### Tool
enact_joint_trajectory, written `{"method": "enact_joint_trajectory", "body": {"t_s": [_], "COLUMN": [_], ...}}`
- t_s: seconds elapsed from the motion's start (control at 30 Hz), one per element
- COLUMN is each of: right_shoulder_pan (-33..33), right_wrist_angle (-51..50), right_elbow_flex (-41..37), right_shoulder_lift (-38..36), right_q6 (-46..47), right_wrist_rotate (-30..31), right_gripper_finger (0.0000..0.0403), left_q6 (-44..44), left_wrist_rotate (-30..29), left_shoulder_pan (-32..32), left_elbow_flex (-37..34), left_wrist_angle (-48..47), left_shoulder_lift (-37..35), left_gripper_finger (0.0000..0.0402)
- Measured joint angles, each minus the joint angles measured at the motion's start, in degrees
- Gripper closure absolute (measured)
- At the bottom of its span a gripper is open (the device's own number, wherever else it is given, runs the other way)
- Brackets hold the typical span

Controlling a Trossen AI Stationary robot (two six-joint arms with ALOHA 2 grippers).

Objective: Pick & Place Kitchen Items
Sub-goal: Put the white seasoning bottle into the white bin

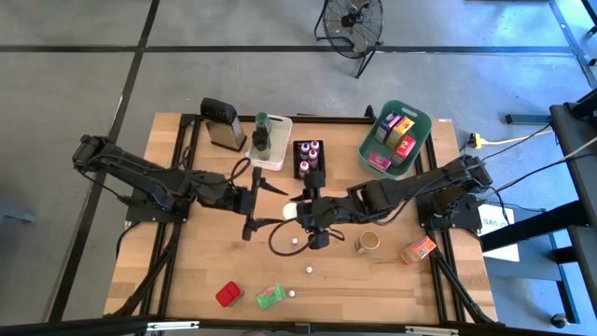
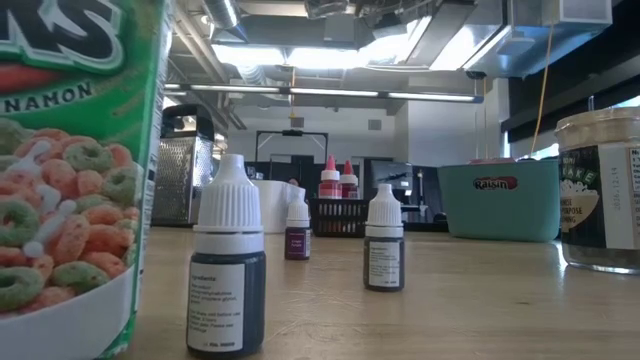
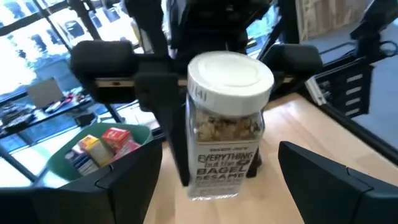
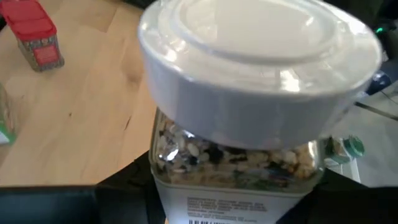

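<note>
A clear jar with a white lid [image 1: 290, 211] and a seed mix inside is held upright above the table's middle, between my two grippers. My right gripper [image 1: 304, 213] comes from the right and is shut on it; its lid fills the right wrist view [image 4: 258, 59]. My left gripper [image 1: 257, 203] faces the jar from the left and is open. Its two fingers [image 3: 134, 186] stand wide on either side of the jar [image 3: 227, 124] without touching it. My right gripper pinches the jar's glass body [image 3: 205, 155] below the lid between its two fingers [image 3: 179, 149], coming slanted downward from the table's right side. The jar stands upright in the hold. Its base is clear of the table.
At the back stand a teal bin [image 1: 418, 126] with packets, a black rack of spice bottles [image 1: 310, 157], a white bin [image 1: 280, 142] with green-lidded jars and a grater [image 1: 222, 123]. Near the front lie a jar [image 1: 368, 243], an orange packet [image 1: 418, 249], red [image 1: 228, 294] and green [image 1: 270, 297] packets, and small bottles [image 1: 309, 270].
</note>
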Motion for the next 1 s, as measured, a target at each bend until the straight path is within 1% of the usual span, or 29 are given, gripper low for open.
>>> {"method": "enact_joint_trajectory", "body": {"t_s": [0.2, 0.33, 0.5, 0.7, 0.87, 0.9, 1.0], "right_shoulder_pan": [-0.2, -0.2, -0.2, -0.2, -0.2, -0.2, -0.2], "right_wrist_angle": [0.9, 1.1, 1.3, 1.4, 1.3, 1.4, 1.3], "right_elbow_flex": [0.0, 0.0, 0.0, 0.0, 0.0, 0.0, 0.0], "right_shoulder_lift": [0.3, 0.3, 0.3, 0.3, 0.3, 0.3, 0.3], "right_q6": [-0.1, -0.1, -0.3, -0.3, -0.3, -0.3, -0.4], "right_wrist_rotate": [0.0, 0.0, -0.1, -0.2, -0.2, -0.2, -0.2], "right_gripper_finger": [0.0195, 0.0198, 0.0200, 0.0200, 0.0199, 0.0199, 0.0199], "left_q6": [0.1, 0.2, 1.6, 5.1, 7.4, 7.5, 7.3], "left_wrist_rotate": [0.7, 0.9, 3.7, 2.3, 2.3, 2.7, 6.6], "left_shoulder_pan": [-0.5, -0.5, -0.4, -0.4, -0.4, -0.4, -0.4], "left_elbow_flex": [0.0, 0.0, 0.0, -0.1, -0.1, -0.1, -0.1], "left_wrist_angle": [2.8, 5.1, 10.3, 16.9, 20.3, 20.7, 21.9], "left_shoulder_lift": [0.0, 0.0, 3.8, 8.5, 9.0, 9.0, 9.2], "left_gripper_finger": [0.0084, 0.0084, 0.0084, 0.0084, 0.0084, 0.0084, 0.0084]}}
